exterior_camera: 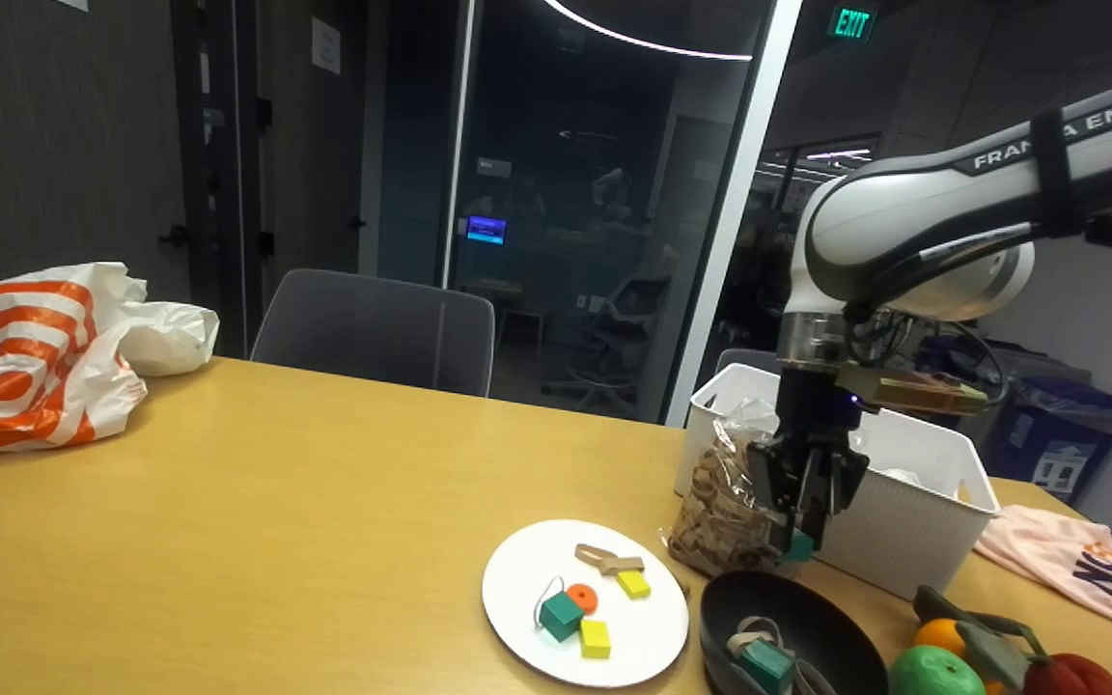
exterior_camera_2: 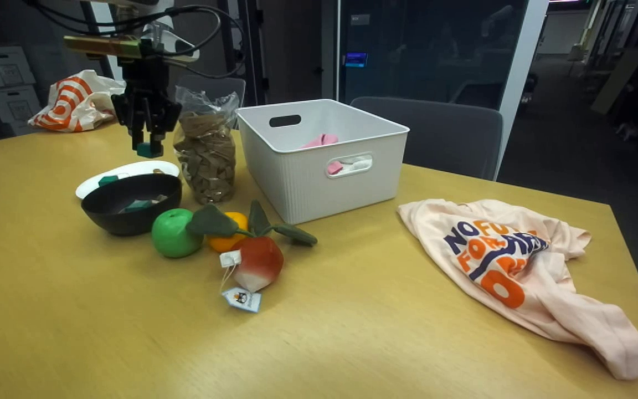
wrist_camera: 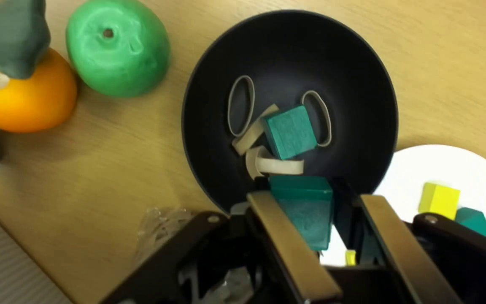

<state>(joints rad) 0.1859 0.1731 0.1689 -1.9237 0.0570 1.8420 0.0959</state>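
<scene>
My gripper (exterior_camera: 802, 531) points down and is shut on a teal block (wrist_camera: 304, 215). The block also shows at the fingertips in an exterior view (exterior_camera_2: 149, 150). In the wrist view the held block appears over the near edge of a black bowl (wrist_camera: 289, 50), with a gap below it. Inside the bowl lie another teal block (wrist_camera: 291, 133) and several tan rubber bands (wrist_camera: 280, 166). A white plate (exterior_camera: 522, 579) beside the bowl holds a teal block with a string (exterior_camera: 561, 618), two yellow blocks (exterior_camera: 595, 639), an orange disc (exterior_camera: 582, 597) and tan bands (exterior_camera: 609, 560).
A clear bag of tan bands (exterior_camera_2: 208, 160) stands close beside the gripper, before a white bin (exterior_camera_2: 346, 188). A green apple (exterior_camera_2: 175, 233), an orange fruit (wrist_camera: 28, 99) and a red-white turnip (exterior_camera_2: 261, 263) lie by the bowl. A pink shirt (exterior_camera_2: 496, 249) and a plastic bag (exterior_camera: 25, 367) lie farther off.
</scene>
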